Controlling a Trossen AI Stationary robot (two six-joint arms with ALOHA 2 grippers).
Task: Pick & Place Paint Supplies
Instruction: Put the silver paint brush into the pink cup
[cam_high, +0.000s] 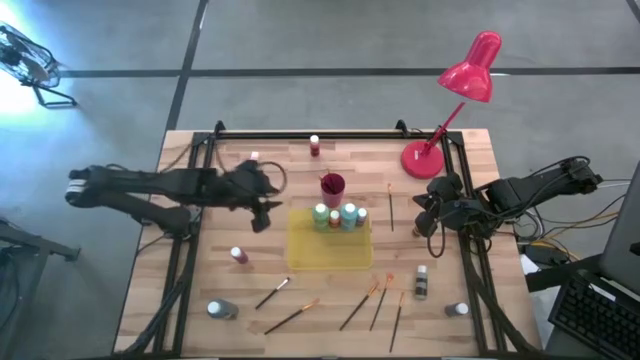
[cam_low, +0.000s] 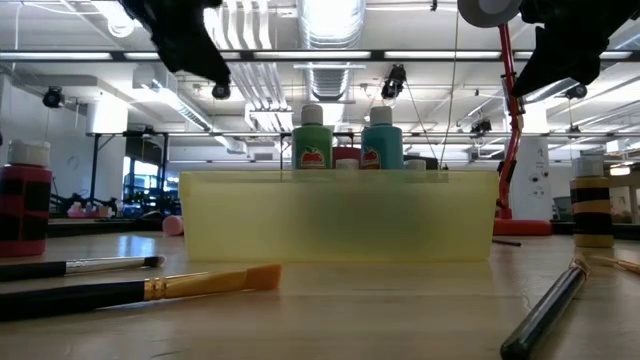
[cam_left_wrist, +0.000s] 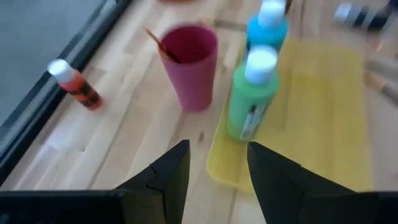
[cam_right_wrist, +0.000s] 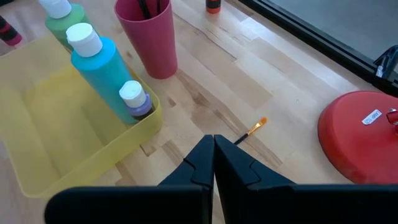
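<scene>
Hovering above the counter (cam_high: 200, 290), the left claw (cam_left_wrist: 214, 177) hangs with its fingers apart and nothing between them, just beside the far-left corner of the yellow tray (cam_left_wrist: 311, 124). Directly ahead of it stands the green bottle (cam_left_wrist: 252, 99), inside the tray at its edge, with the light blue bottle (cam_left_wrist: 266, 31) behind it. Beside the tray, on the bare wood, sits the magenta cup (cam_left_wrist: 191, 65) with an orange-tipped brush (cam_left_wrist: 163, 48) leaning inside. Farther off to the side a red bottle (cam_left_wrist: 74, 84) with a white cap stands near the counter's dark rail.

The right claw (cam_right_wrist: 214, 155) hangs over the wood on the tray's other side, fingers pressed together and empty. Just past its tips lies a thin brush (cam_right_wrist: 249, 132) with an orange tip, near but not touched. Beyond that, a small purple bottle (cam_right_wrist: 134, 99) stands in the tray's corner against the light blue one, and the red lamp base (cam_right_wrist: 357, 137) sits well to the side.

From above, the tray holds a cluster of bottles at its far end; the rest of its floor is bare. Loose supplies are scattered along the counter's front: several dark-handled brushes (cam_high: 360, 308), a pink bottle (cam_high: 238, 255), a grey bottle (cam_high: 220, 309), and a dark striped bottle (cam_high: 421, 281). The same small red bottle (cam_high: 314, 146) stands at the far edge by the frame.
</scene>
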